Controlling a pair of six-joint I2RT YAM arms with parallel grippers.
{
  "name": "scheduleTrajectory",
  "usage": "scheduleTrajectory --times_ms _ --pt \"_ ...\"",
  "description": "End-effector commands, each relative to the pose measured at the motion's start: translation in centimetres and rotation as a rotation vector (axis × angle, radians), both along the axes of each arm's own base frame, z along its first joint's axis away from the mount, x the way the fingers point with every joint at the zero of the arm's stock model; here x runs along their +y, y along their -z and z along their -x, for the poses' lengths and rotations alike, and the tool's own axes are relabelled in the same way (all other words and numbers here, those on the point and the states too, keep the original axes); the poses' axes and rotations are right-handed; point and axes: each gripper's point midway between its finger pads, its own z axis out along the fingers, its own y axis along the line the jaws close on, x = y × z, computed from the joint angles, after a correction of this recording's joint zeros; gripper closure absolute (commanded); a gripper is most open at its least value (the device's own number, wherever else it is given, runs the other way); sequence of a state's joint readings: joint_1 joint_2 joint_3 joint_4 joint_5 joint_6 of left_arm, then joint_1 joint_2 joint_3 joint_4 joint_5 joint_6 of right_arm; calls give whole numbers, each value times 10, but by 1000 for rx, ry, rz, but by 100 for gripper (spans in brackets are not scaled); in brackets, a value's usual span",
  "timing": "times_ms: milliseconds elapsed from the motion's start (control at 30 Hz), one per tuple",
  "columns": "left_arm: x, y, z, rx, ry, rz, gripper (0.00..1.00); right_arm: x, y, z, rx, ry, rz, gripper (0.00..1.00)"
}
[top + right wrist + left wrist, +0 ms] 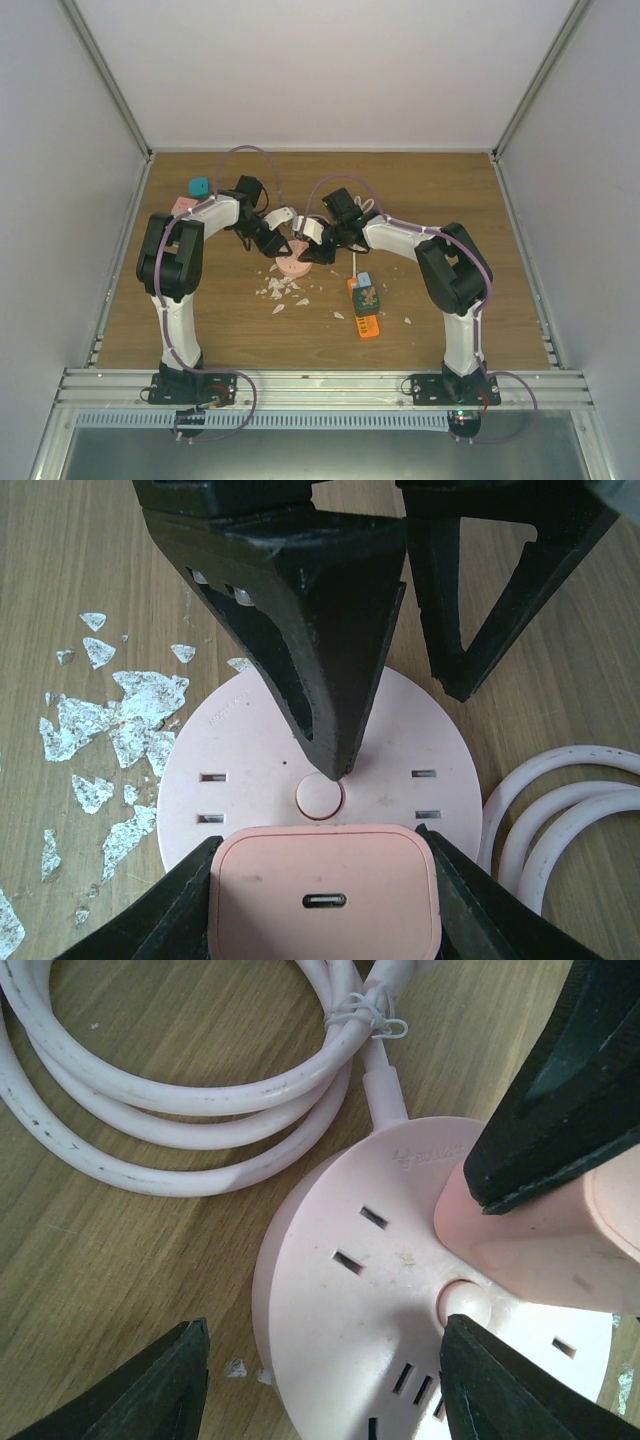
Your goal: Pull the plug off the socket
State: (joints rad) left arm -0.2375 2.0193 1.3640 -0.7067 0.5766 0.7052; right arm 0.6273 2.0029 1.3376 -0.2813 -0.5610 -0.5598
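Observation:
A round pink socket (292,266) lies on the wooden table between both arms. A pink plug (325,890) with a USB-C port sits in its right edge. My right gripper (322,865) is shut on the plug, one finger on each side. My left gripper (325,1380) is open over the socket (360,1300). One of its fingers (320,680) has its tip at the socket's centre button, and the other stands off the rim. The plug also shows in the left wrist view (540,1250), under a right finger (570,1090).
The socket's white coiled cable (180,1110) lies beside it. White flakes (280,290) are scattered in front. An orange power strip (365,308) with a plug in it lies to the right. A blue cube (199,186) and a pink block (183,205) sit at the far left.

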Motion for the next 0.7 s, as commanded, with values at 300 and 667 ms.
scheduleTrajectory --times_ms 300,667 --pt "47 68 7 10 5 -352 38 22 -64 -14 -22 -3 -152 84" --pt "51 72 7 14 8 -379 40 17 -69 -9 -32 -2 -145 85"
